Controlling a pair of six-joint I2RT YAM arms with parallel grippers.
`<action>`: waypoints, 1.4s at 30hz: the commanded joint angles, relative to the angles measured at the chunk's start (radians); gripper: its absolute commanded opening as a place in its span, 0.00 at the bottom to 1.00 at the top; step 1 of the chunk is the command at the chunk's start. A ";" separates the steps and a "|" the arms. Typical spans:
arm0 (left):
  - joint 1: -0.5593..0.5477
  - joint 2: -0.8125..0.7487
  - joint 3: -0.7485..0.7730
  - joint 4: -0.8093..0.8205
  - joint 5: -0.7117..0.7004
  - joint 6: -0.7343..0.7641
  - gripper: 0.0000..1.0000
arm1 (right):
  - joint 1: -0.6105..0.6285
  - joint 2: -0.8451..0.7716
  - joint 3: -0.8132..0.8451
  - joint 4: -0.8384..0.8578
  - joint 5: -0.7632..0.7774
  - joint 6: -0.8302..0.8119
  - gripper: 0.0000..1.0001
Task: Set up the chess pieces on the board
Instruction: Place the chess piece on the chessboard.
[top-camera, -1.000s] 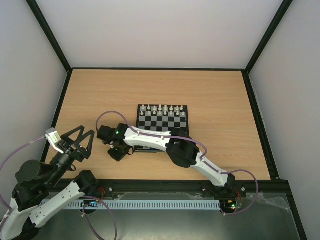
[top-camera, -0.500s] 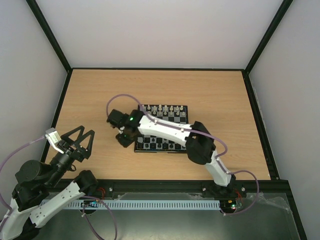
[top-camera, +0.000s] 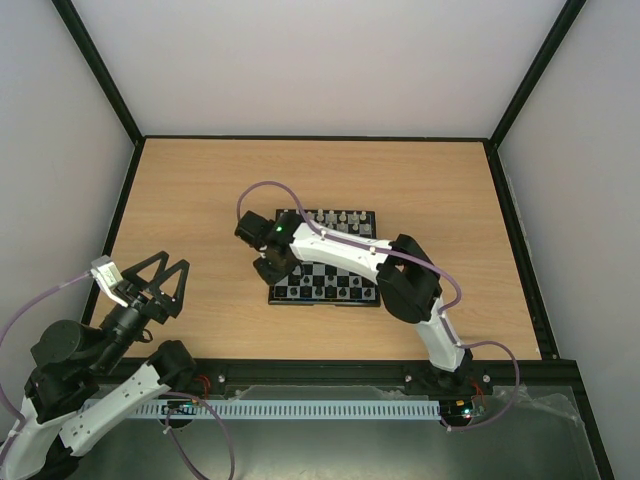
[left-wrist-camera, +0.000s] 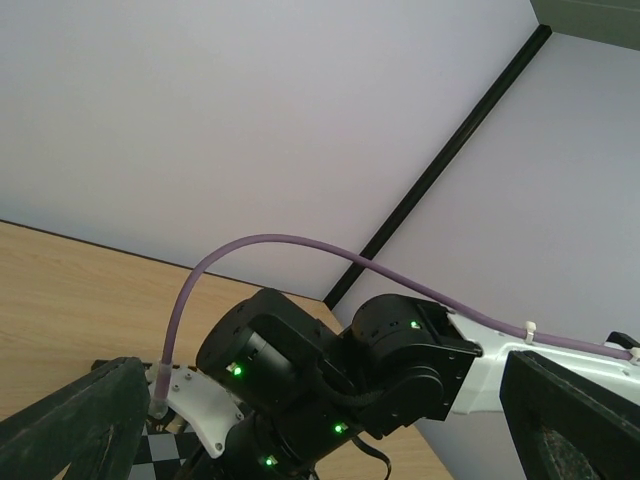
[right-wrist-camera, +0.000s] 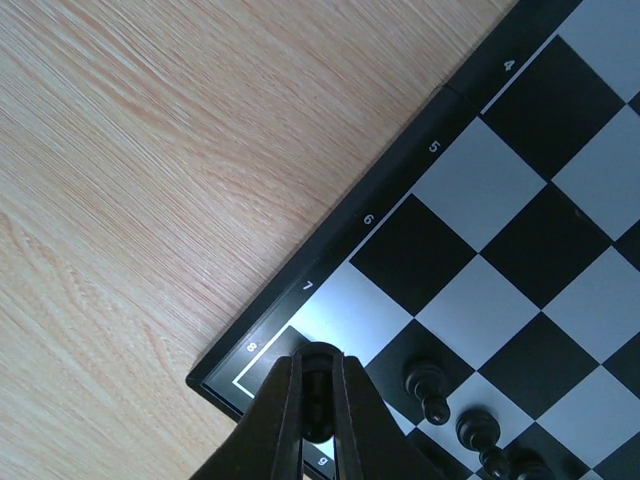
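The black piece (right-wrist-camera: 318, 400) you're carrying sits clenched between the fingers of the right gripper (right-wrist-camera: 318, 362), above the corner square by the "8" on the chessboard (right-wrist-camera: 470, 195). Whether its base touches the square yet, you cannot tell from here. Three or so other black pieces (right-wrist-camera: 428, 385) already stand in the squares just beside it.

A second ago that gripper was over bare wood, off the board's corner towards the near-left of the table. It has since swung towards the far edge and in over the board's left border. I'd judge the pick and the carry are done and you're at the set-down: lower straight, release, and lift clear without brushing the neighbours.

The board lies around the middle of the tabletop (top-camera: 200, 190), a little towards the near edge. White pieces (top-camera: 320, 217) line its side facing the far edge. Your left gripper (top-camera: 158, 283) hangs raised over the near-left corner, fingers spread wide and holding nothing, well apart from the board.

The surface is light wood grain. Plain white walls (top-camera: 320, 60) and black frame posts (top-camera: 100, 70) close it in, and a purple cable (top-camera: 262, 190) loops off the right wrist.
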 joint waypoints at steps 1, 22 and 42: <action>0.004 -0.002 -0.006 0.028 0.010 0.017 0.99 | -0.009 0.027 -0.031 -0.012 0.019 0.010 0.05; 0.013 0.012 -0.005 0.030 0.013 0.020 0.99 | -0.031 0.084 -0.046 0.008 0.008 -0.001 0.12; 0.036 0.026 -0.004 0.034 0.023 0.024 0.99 | -0.031 -0.034 -0.044 0.010 0.024 0.010 0.50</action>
